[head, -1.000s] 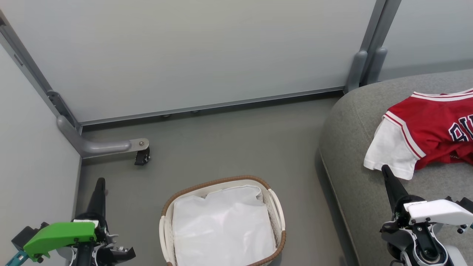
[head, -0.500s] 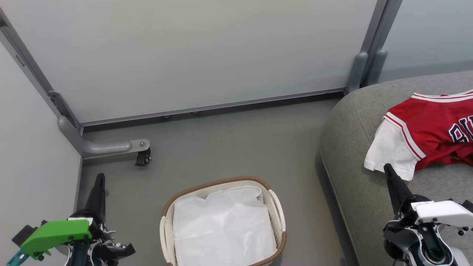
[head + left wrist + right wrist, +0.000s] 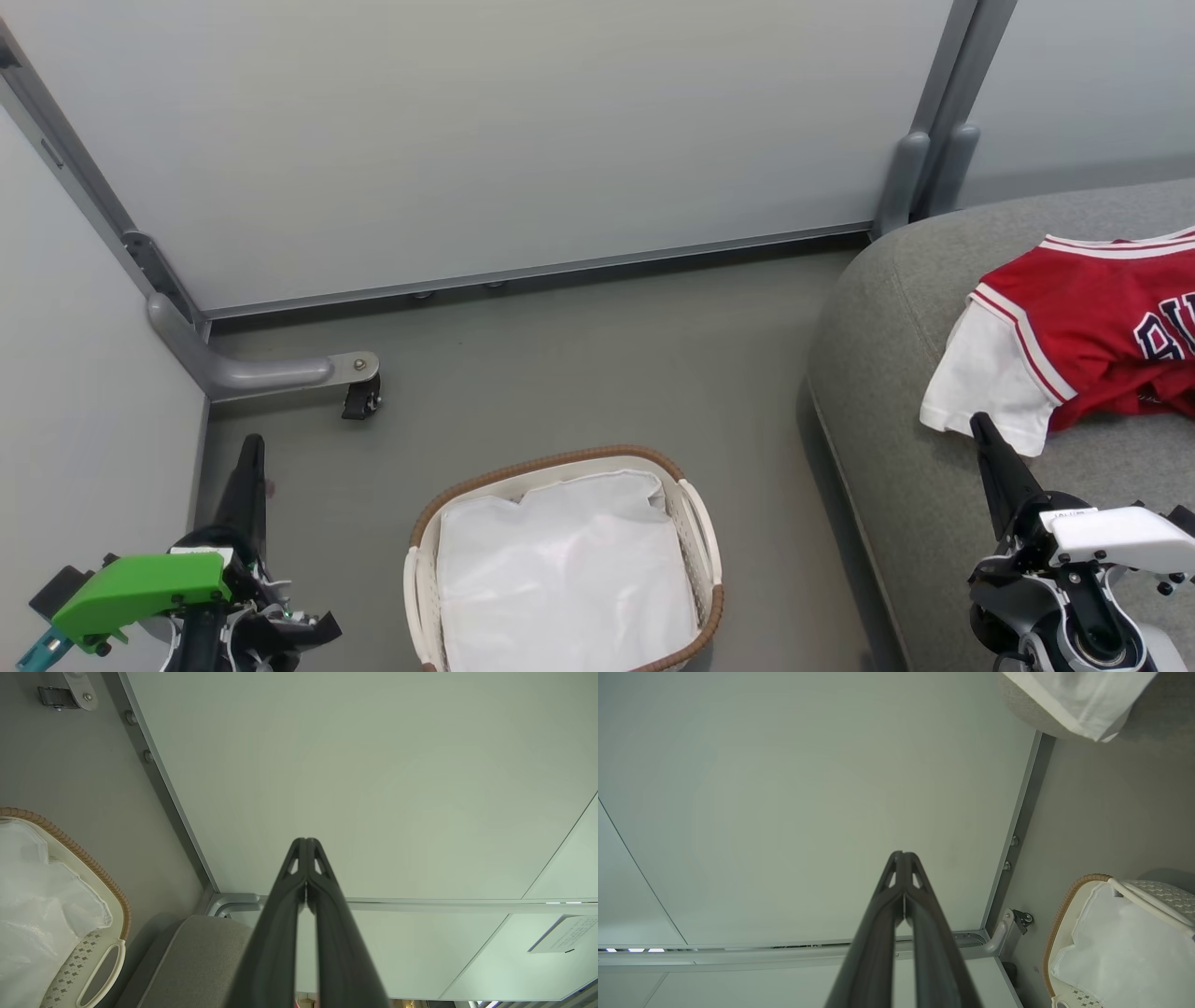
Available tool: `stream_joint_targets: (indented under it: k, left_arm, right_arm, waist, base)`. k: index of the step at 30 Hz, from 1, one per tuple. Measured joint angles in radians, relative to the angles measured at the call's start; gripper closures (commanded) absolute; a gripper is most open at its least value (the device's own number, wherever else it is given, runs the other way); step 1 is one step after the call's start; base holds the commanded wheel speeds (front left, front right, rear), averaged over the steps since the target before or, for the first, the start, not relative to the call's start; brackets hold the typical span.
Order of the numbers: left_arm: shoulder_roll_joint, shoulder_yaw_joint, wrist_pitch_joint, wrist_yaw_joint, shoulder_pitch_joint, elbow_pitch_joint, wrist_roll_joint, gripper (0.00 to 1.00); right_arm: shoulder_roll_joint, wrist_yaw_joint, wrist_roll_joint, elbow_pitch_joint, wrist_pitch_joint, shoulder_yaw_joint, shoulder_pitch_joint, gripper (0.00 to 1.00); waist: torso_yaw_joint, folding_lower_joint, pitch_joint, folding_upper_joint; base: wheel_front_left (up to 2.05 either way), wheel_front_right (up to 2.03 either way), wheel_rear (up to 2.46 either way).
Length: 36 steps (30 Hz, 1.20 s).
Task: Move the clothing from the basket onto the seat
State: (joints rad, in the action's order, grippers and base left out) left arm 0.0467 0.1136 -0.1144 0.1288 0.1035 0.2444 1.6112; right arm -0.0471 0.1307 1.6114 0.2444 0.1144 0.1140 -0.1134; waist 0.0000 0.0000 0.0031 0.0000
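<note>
Red white-trimmed jersey (image 3: 1083, 327) draped on rounded grey fabric seat (image 3: 887, 392), right of perforated cream basket (image 3: 551, 462); left gripper (image 3: 250, 446), right gripper (image 3: 978, 426) pressed together.

Bare floor (image 3: 579, 373) lies open between basket (image 3: 551, 459) and wall panel (image 3: 467, 140); a caster bracket (image 3: 271, 373) juts in at left, and the sofa (image 3: 878, 420) blocks the right.

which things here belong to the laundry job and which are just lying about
Job: red jersey, lying on the grey seat; cream basket.
Just there: white sheet lining the basket; wall panels; grey panel foot with caster.
</note>
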Motion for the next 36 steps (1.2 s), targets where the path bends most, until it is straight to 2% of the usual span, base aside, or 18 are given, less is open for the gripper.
stream_joint_targets:
  k: [36]
  left_arm:
    - [0.000,0.000,0.000,0.000,0.000,0.000,0.000,1.00]
  right_arm:
    - [0.000,0.000,0.000,0.000,0.000,0.000,0.000,1.00]
  waist:
    - [0.000,0.0000,0.000,0.0000]
  base:
    - [0.00,0.00,0.00]
